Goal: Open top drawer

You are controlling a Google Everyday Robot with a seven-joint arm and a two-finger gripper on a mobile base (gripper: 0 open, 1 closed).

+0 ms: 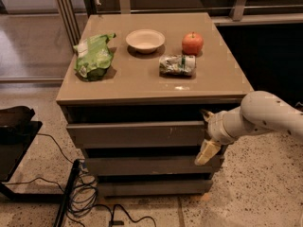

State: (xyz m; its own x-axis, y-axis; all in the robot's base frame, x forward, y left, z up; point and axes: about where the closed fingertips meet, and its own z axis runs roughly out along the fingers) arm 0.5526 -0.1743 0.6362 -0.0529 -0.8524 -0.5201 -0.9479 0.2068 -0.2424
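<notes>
The top drawer (137,134) is the widest grey-taupe front under the tabletop, with small white scratches right of centre. It stands a little out from the cabinet, with a dark gap above it. My gripper (207,133) is at the drawer front's right end, on the white arm (258,116) coming in from the right. Its fingers are spread apart. The upper fingertip (206,113) is at the front's top edge. The cream lower finger (207,152) hangs below its bottom edge. Nothing is clamped between them.
On the tabletop (142,82) lie a green bag (94,56), a white bowl (145,40), an apple (192,43) and a crushed can (177,65). Two narrower drawer fronts (151,165) sit below. Cables (83,193) and a dark stand (14,141) are on the floor at left.
</notes>
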